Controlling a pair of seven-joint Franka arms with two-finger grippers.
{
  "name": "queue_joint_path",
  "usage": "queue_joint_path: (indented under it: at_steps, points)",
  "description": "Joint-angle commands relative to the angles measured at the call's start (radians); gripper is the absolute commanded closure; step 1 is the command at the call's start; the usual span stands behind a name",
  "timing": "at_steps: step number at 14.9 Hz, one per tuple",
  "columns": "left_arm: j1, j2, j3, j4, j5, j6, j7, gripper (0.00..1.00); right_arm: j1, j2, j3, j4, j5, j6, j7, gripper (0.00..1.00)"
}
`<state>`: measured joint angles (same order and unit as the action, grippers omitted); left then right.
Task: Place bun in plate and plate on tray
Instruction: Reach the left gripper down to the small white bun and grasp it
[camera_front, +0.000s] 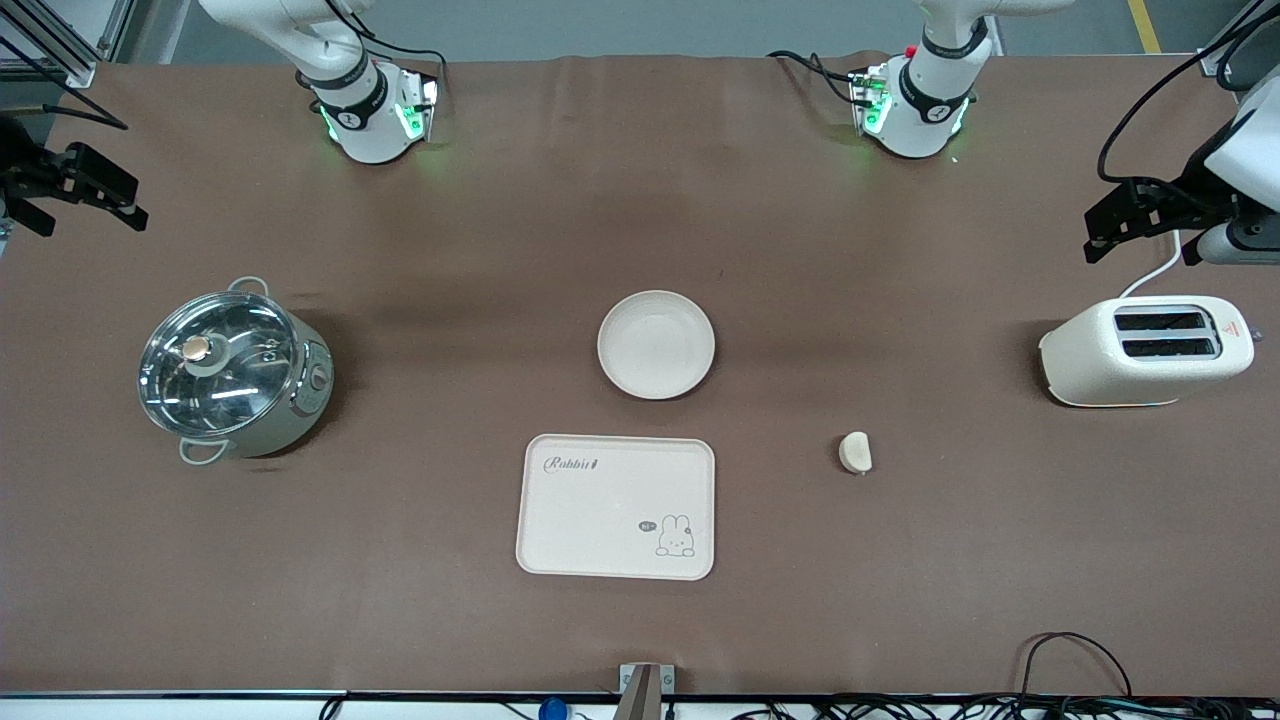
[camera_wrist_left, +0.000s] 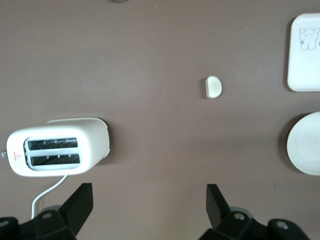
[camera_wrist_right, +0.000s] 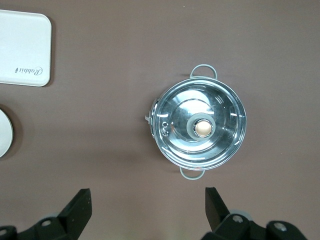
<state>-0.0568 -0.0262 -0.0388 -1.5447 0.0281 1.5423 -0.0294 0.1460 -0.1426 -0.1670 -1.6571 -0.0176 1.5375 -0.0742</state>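
The bun (camera_front: 855, 452) lies on the brown table, toward the left arm's end from the tray (camera_front: 600, 520). The empty plate (camera_front: 656, 344) sits just farther from the front camera than the tray, apart from it. The tray is empty. My left gripper (camera_front: 1100, 235) hangs open and empty above the table near the toaster. My right gripper (camera_front: 88, 208) hangs open and empty at the other end, near the pot. The left wrist view shows the open left gripper (camera_wrist_left: 149, 200), the bun (camera_wrist_left: 214, 87), the tray (camera_wrist_left: 305, 70) and the plate (camera_wrist_left: 306, 144). The right wrist view shows the open right gripper (camera_wrist_right: 148, 202), the tray (camera_wrist_right: 22, 30) and the plate's edge (camera_wrist_right: 4, 132).
A white toaster (camera_front: 1145, 350) stands at the left arm's end, also in the left wrist view (camera_wrist_left: 57, 151). A lidded steel pot (camera_front: 232, 370) stands at the right arm's end, also in the right wrist view (camera_wrist_right: 200, 126). Cables lie along the table's near edge.
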Motion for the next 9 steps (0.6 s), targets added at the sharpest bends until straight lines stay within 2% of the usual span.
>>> queue_joint_path:
  at_steps: [1, 2, 5, 7, 9]
  points:
    - [0.0, 0.035, -0.001, 0.051, -0.022, -0.037, -0.001, 0.0, -0.014, -0.003, 0.012, -0.004, -0.012, -0.004, -0.007, 0.0]
    - [-0.004, 0.037, 0.0, 0.067, -0.01, -0.048, 0.006, 0.0, -0.014, -0.002, 0.012, -0.004, -0.01, -0.002, -0.009, 0.0]
    - [-0.005, 0.051, -0.003, 0.016, -0.011, -0.07, -0.006, 0.0, -0.003, -0.002, 0.014, 0.007, -0.007, 0.0, -0.009, 0.0]
    - [-0.006, 0.179, -0.003, 0.012, -0.022, -0.001, -0.007, 0.0, -0.002, 0.0, 0.015, 0.007, -0.008, 0.0, -0.01, 0.0]
    - [-0.012, 0.337, -0.013, 0.011, -0.063, 0.132, -0.029, 0.0, 0.001, 0.0, 0.017, 0.008, -0.008, 0.0, -0.009, 0.0]
